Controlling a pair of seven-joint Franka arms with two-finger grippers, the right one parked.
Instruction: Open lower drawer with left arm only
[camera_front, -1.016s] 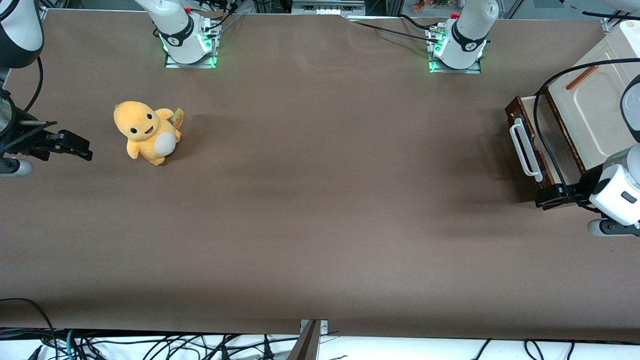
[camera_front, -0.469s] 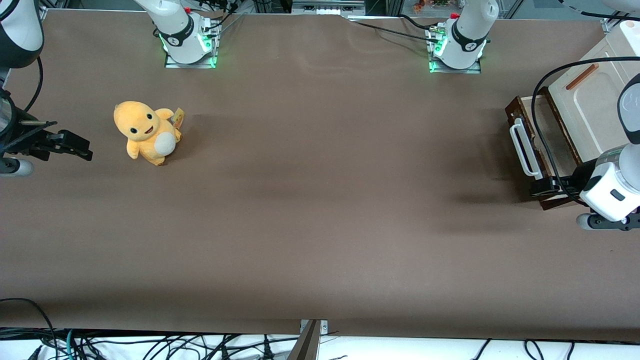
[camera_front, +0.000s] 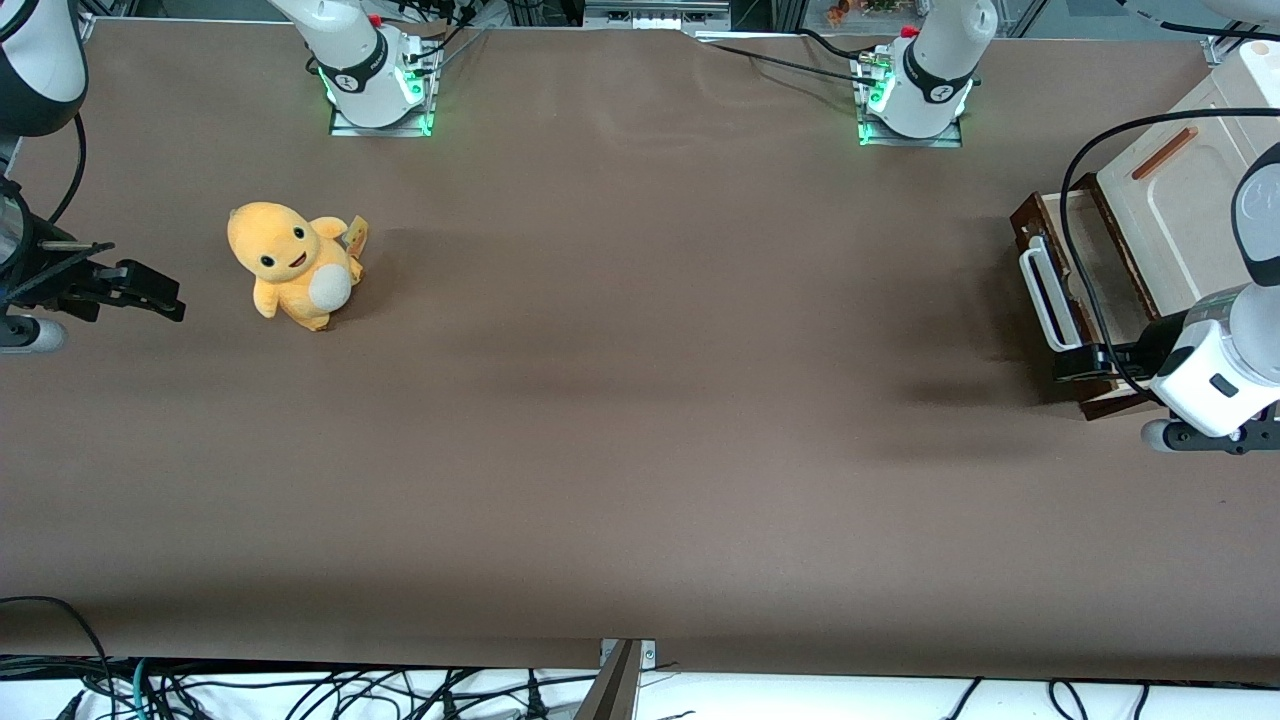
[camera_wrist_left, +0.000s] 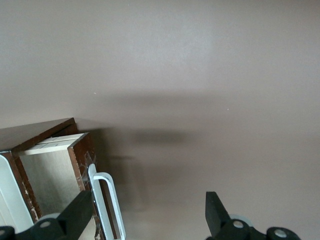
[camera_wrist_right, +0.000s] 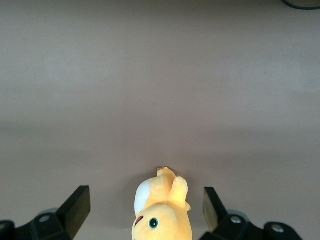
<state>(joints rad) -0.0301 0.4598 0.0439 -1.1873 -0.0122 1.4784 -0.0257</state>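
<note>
Yellow plush toy (camera_front: 293, 264) sits upright on brown table (camera_front: 640, 400), toward parked arm's end. White belly, dark eyes, open smile, small tag at its side. Cables (camera_front: 300, 690) hang along the table's near edge.

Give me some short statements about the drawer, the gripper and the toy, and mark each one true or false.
1. The lower drawer is partly open. True.
2. The gripper is shut on the white handle. False: its jaws stand open, at the handle's end nearer the front camera.
3. The plush toy lies inside the drawer. False: it sits on the table, toward the parked arm's end.
4. The drawer's inside shows pale wood. True.
</note>
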